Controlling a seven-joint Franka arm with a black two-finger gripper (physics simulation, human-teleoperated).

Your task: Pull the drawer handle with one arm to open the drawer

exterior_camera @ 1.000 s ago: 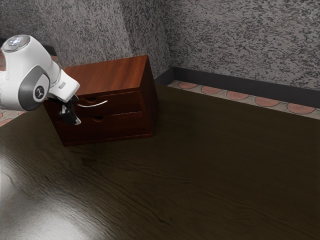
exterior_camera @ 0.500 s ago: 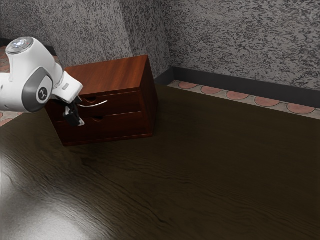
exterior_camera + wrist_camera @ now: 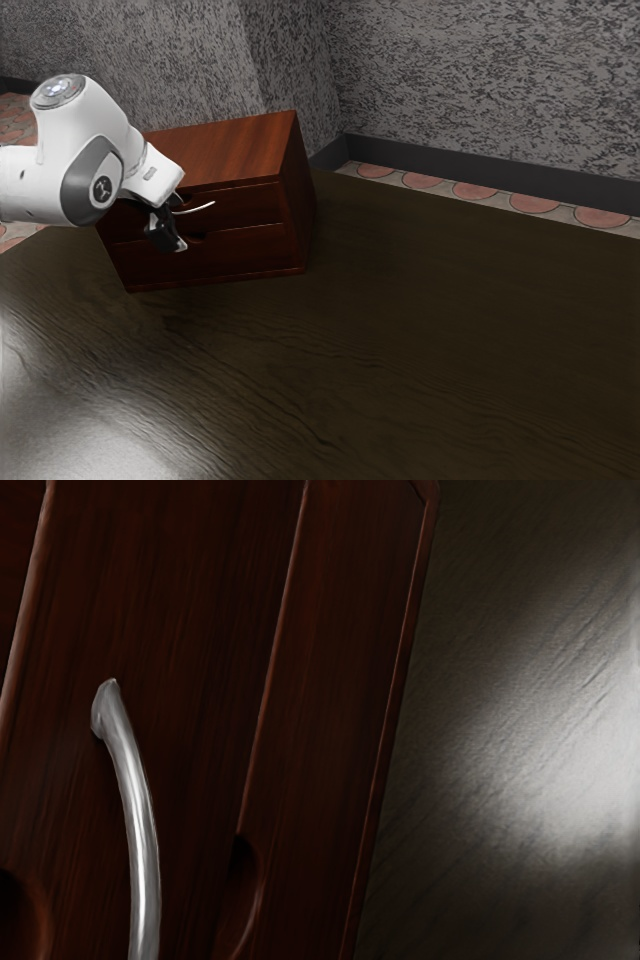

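— Where is the handle [image 3: 200, 207] sitting?
— On the upper drawer [image 3: 250, 205] of the little chest [image 3: 220, 150], standing at the back of the table [image 3: 400, 350]. The jaws are hovering just beside it; open or shut, I'm not managing to tell.
— Slippery?
— It's looking like smooth, stiff metal. I'm guessing the middle of the bar is offering the surest hold.

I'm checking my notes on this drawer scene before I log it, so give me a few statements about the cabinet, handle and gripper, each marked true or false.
The silver handle is on the upper drawer. True.
The cabinet stands on a dark wooden table. True.
The upper drawer is pulled far out. False: its front looks level with the cabinet's face.
The gripper hangs above the cabinet's top. False: it is in front of the drawers, beside the silver handle.
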